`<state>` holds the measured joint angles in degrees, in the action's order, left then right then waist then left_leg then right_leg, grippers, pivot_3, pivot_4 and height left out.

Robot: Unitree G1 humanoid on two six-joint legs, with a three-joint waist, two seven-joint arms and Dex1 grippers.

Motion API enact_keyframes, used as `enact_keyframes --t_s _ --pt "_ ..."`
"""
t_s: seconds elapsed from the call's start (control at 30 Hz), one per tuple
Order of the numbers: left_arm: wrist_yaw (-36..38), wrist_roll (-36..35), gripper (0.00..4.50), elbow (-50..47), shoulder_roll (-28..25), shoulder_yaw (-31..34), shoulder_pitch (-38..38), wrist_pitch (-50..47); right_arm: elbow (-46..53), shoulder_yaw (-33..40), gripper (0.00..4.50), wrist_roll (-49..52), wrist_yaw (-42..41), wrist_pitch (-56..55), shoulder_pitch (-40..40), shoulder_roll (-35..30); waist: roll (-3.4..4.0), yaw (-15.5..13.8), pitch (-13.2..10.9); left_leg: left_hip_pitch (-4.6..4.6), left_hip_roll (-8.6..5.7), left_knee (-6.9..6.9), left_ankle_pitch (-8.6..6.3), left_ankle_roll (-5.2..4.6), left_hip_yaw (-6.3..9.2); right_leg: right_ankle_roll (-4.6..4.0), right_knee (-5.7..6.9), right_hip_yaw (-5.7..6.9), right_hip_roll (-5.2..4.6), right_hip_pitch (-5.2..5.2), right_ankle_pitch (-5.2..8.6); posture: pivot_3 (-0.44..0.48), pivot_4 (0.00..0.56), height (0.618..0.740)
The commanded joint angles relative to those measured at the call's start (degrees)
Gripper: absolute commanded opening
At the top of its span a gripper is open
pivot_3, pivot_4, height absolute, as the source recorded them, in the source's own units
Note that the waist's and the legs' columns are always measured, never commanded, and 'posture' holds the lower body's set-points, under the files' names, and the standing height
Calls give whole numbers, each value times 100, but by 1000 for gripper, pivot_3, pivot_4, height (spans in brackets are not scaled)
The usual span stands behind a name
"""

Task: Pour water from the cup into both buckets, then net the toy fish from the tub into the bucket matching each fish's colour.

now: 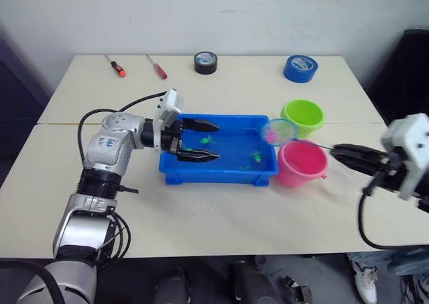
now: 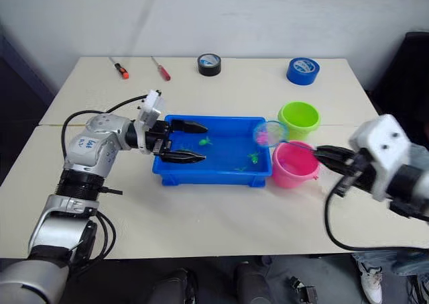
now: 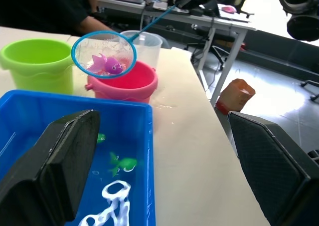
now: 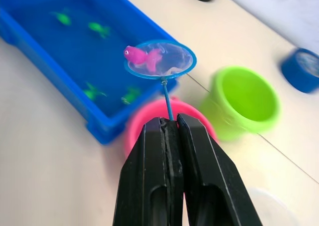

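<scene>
The blue tub point(image 1: 218, 173) holds water and several green toy fish point(image 1: 206, 141). My left gripper point(image 1: 216, 141) is open over the tub's left end, its fingers spread above the water. My right gripper point(image 4: 168, 123) is shut on the thin handle of the net point(image 1: 278, 131). The net's light blue hoop hangs above the tub's right end, beside the pink bucket point(image 1: 301, 163). One pink fish point(image 4: 142, 56) lies in the mesh. The green bucket point(image 1: 302, 116) stands just behind the pink one. The clear cup point(image 3: 144, 41) stands behind the pink bucket in the left wrist view.
At the back of the table lie two screwdrivers point(image 1: 115, 66) point(image 1: 157, 66), a black tape roll point(image 1: 206, 62) and a blue tape roll point(image 1: 299, 68). A seam point(image 1: 60, 123) crosses the table behind the tub. Small water splashes point(image 3: 162, 105) lie by the pink bucket.
</scene>
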<state>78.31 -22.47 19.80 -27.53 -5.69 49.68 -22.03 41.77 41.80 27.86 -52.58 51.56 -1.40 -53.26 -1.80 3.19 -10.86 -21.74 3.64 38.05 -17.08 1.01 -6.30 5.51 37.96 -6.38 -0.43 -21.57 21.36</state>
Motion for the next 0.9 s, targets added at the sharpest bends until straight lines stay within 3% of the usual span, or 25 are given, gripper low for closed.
enact_keyframes --t_s 0.03,0.1,0.2,0.33,0.4,0.5,0.7,0.9 --pt "91 49 4481 40 30 -20 143 193 11 436 0 -852 -207 -1187 -649 -254 1 -1 0 0 0 0 0 0 -1 0 0 -1 1 0 0 0 150 740" --pt "104 94 4481 78 55 -48 140 279 -163 397 0 -1496 -225 -2114 -1041 -356 0 7 0 0 0 0 0 0 -1 1 -2 -2 2 0 0 0 150 740" --pt "86 151 4481 126 74 -60 139 397 -690 85 0 -2890 -137 -4492 -1551 -692 0 -4 0 0 -6 1 -1 -1 -3 7 -9 -4 1 1 -2 0 150 740" --pt "51 234 4481 181 64 -48 154 548 -1576 -114 0 -4763 578 -7699 -1856 -1318 0 6 0 4 -7 1 -4 -7 -16 14 -13 -10 2 1 -6 0 150 740" --pt "49 249 4481 208 60 -32 172 578 -1953 -122 0 -5285 794 -8714 -1952 -1514 0 1 0 5 -7 -1 -4 -7 -16 15 -14 -14 1 1 -6 0 150 740" --pt "17 268 4481 253 51 -5 192 634 -2297 -148 0 -4997 1022 -8697 -1589 -1446 -4 -1 -2 6 -5 1 -4 -7 -17 14 -14 -15 1 3 -6 0 150 740" --pt "-30 447 4481 315 -70 -57 49 841 -2381 -588 0 -3470 638 -7338 -466 -1570 -3 25 -2 31 0 2 -3 -6 -38 15 2 -11 4 11 -6 0 150 740" --pt "-63 669 4481 262 -202 -135 -209 986 -2503 -2357 0 -2986 323 -6645 1322 -1837 2 47 -2 45 5 0 -3 -6 -46 15 6 -18 1 16 -7 0 150 740"
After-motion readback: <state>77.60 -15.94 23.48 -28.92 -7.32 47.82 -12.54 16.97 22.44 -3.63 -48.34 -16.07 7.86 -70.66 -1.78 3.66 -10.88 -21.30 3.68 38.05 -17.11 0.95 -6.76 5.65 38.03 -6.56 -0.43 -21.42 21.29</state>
